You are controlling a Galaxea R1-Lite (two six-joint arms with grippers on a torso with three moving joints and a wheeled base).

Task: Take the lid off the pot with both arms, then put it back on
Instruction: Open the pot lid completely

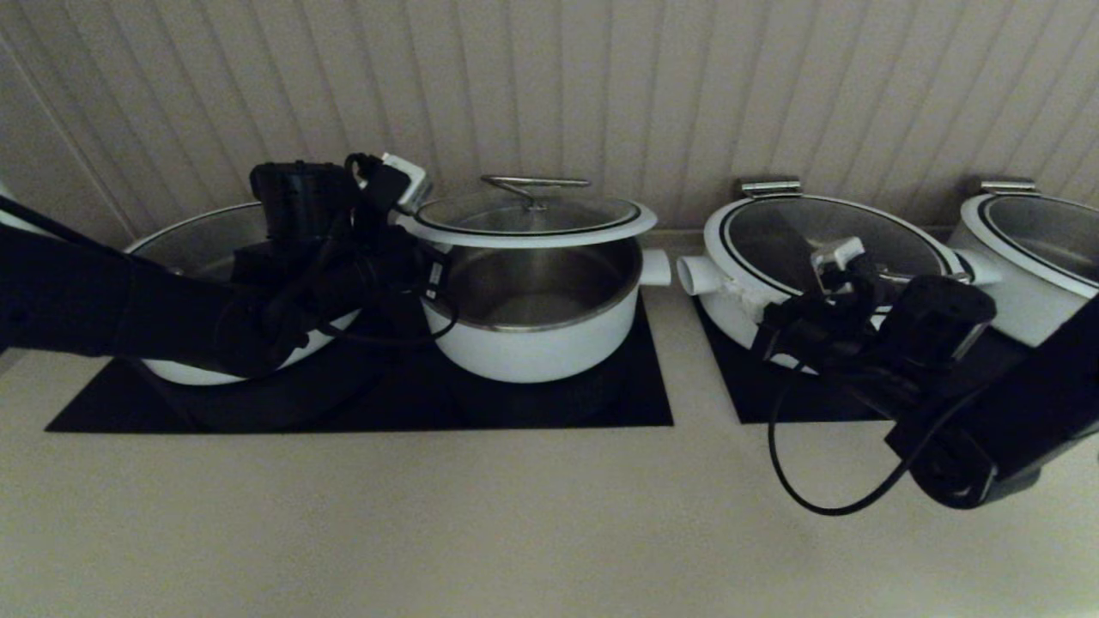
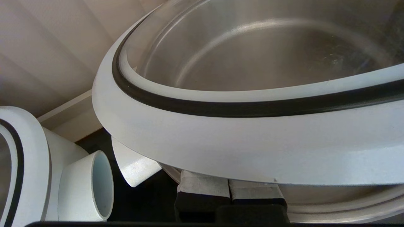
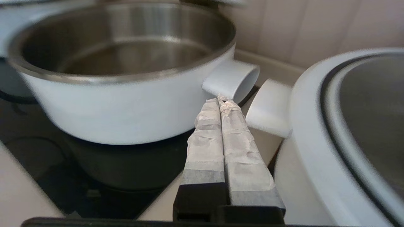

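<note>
A: Where's the lid (image 1: 530, 219)?
B: Off the pot (image 1: 537, 322), hanging tilted above its mouth with a clear gap under the rim. Steel bar handle (image 1: 536, 184) up top, centred.
A: What's carrying it?
B: Only the left gripper (image 2: 229, 184). It sits at the lid's 9 o'clock edge in the head view. In the left wrist view the 2 taped fingers (image 2: 203, 186) are pressed together side by side, tucked under the white rim, so it's closed and propping the rim from below rather than clamping it. Can't tell how much contact there is; the rim hides the tips.
A: Right side?
B: Right gripper (image 3: 220, 99) is off the lid entirely. Fingers closed flat against each other, nothing between them. Tips sit by the next pot's 9 o'clock side handle (image 3: 232, 78); can't confirm contact. In the head view that arm hangs low over the next wide pot (image 1: 816, 275), at the pot's 3 o'clock.
A: Pot itself?
B: On the black mat (image 1: 601, 395), steel inside showing, open to the camera. Another wide pot (image 1: 206, 283) is at its 9 o'clock, mostly behind the left arm. A 4th one (image 1: 1030, 257) is at the far 3 o'clock edge.
</note>
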